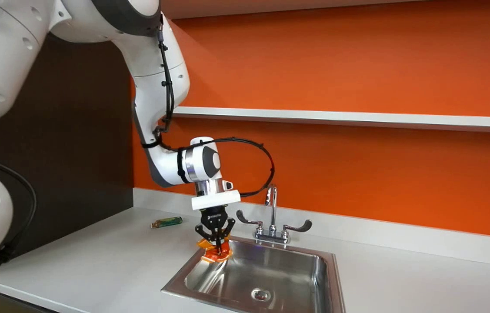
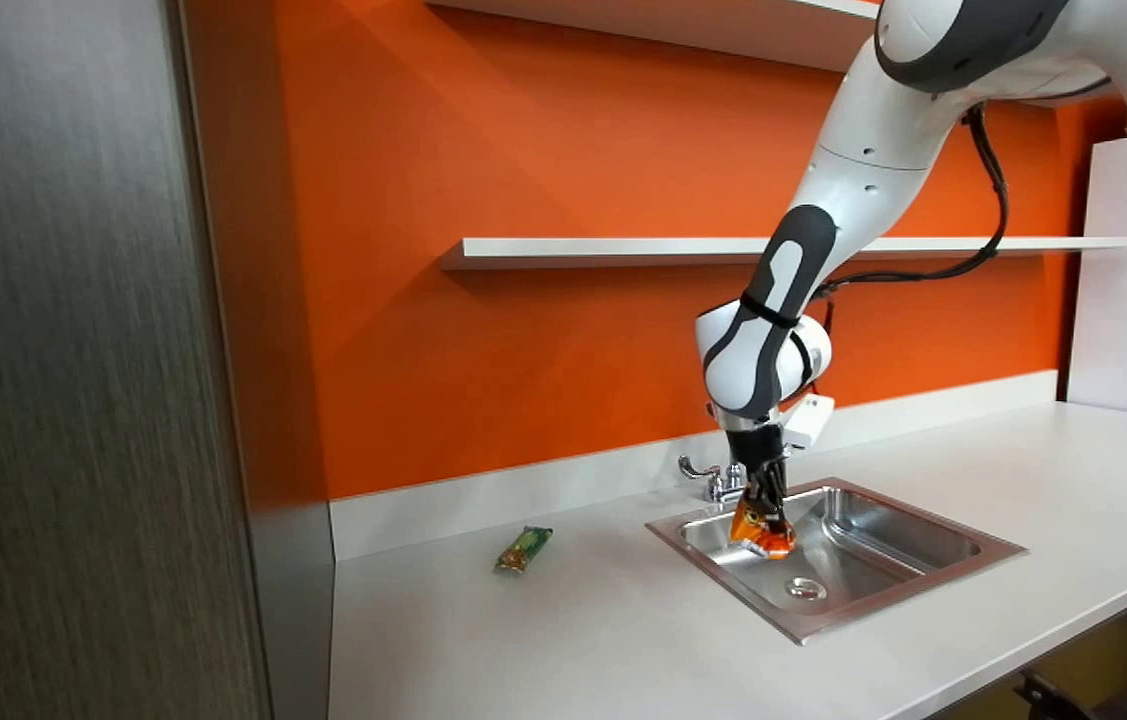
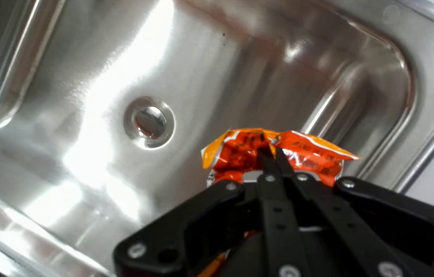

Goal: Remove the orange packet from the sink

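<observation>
The orange packet, crinkled with red, yellow and white marks, shows in both exterior views [image 1: 218,255] [image 2: 755,538] and in the wrist view [image 3: 313,156]. My gripper [image 1: 218,248] is shut on the packet's middle, and it also shows at the packet in the other views [image 2: 773,515] [image 3: 275,156]. The packet sticks out on both sides of the fingers, and part is hidden behind them. The stainless sink [image 1: 288,265] lies below, also seen in the remaining views [image 2: 883,540] [image 3: 201,88]. The packet hangs over the basin's end near the faucet; its exact height is unclear.
The chrome two-handled faucet [image 1: 273,217] stands behind the sink, close to the gripper. A small green object [image 1: 166,222] lies on the pale grey countertop [image 1: 97,261], also seen in an exterior view [image 2: 524,549]. A white shelf [image 1: 349,117] runs along the orange wall.
</observation>
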Robot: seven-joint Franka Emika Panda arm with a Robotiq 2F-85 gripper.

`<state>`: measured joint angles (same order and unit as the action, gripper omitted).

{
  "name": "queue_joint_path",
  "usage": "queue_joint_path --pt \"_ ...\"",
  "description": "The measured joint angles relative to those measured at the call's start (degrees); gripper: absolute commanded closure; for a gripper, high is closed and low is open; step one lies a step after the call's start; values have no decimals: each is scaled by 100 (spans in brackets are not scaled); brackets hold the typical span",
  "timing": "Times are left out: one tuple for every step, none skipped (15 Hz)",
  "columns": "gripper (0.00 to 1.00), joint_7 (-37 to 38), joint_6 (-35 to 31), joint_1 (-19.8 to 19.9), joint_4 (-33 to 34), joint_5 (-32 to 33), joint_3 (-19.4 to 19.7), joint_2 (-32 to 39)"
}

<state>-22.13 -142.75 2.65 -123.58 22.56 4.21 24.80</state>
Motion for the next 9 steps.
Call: queue_joint_path --pt "100 -25 0 -73 0 54 -58 4" --pt "100 -62 0 -145 0 98 -115 9" --pt "100 -97 0 -213 0 140 -173 15" --pt "100 -138 0 -273 0 174 -228 21" --pt "100 -182 0 -330 0 196 -282 27" --pt "100 -228 0 -381 1 213 -335 36" --pt "100 -281 0 -424 4 223 -386 48" --pt "100 -345 0 -463 7 226 -435 64" --pt "100 -413 0 -492 13 227 -482 84"
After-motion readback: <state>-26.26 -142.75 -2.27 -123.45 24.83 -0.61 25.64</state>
